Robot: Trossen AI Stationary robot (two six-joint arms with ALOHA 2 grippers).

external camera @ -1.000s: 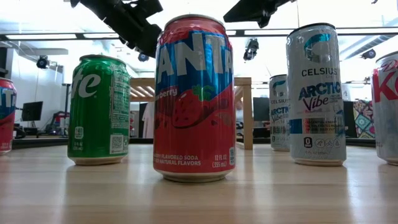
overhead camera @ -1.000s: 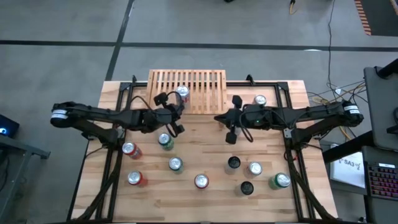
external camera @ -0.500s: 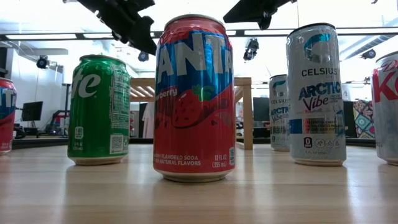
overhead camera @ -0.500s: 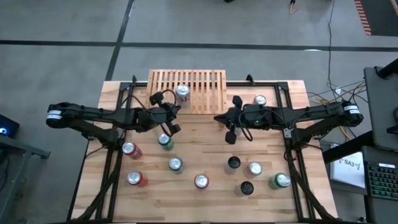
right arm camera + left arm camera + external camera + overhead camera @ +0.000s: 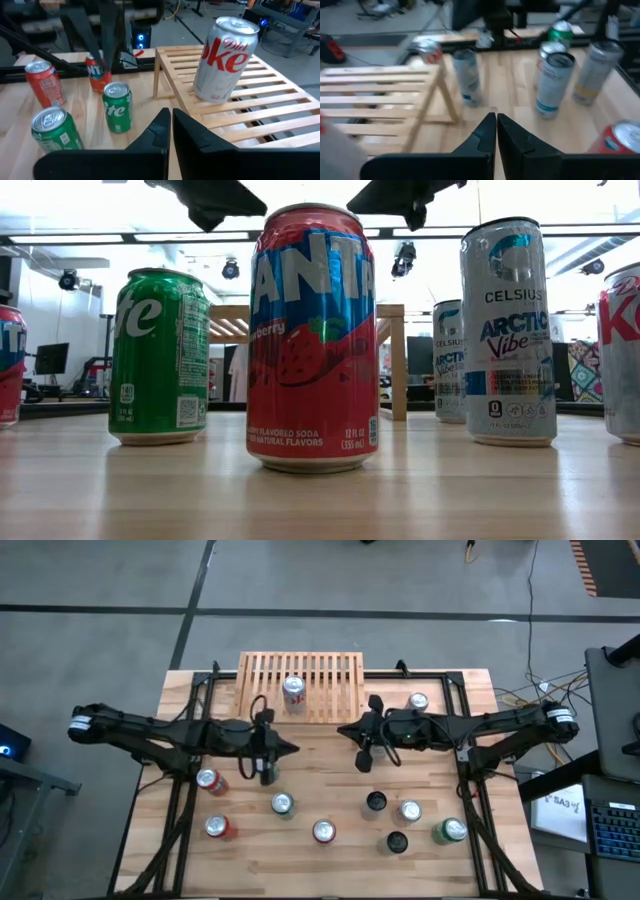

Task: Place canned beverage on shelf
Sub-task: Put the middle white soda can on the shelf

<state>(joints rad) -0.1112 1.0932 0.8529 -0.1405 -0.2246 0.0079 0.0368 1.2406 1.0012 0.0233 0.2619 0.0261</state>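
Note:
A silver Diet Coke can (image 5: pixel 293 690) (image 5: pixel 225 60) stands upright on the slatted top of the light-wood shelf (image 5: pixel 325 680) (image 5: pixel 250 115) at the table's far edge. My left gripper (image 5: pixel 292 749) (image 5: pixel 496 119) is shut and holds nothing. It hovers over the table in front of the shelf and points toward the table's right. My right gripper (image 5: pixel 345 730) (image 5: pixel 171 114) is shut too, with nothing in it. It hovers near the shelf's front right corner and points toward the table's left. Both stay above the cans.
Several cans stand upright on the plank table: a green one (image 5: pixel 265 770) under my left gripper, red ones (image 5: pixel 208 780) at the left, a strawberry soda can (image 5: pixel 312 340) near the front edge, silver and dark ones (image 5: pixel 409 810) at the right, one (image 5: pixel 418 701) beside the shelf.
My left gripper has drawn back from the can on the shelf toward the table's near edge and risen a little. It has swung from pointing at the shelf to pointing toward the table's right. The can has stayed upright on the shelf.

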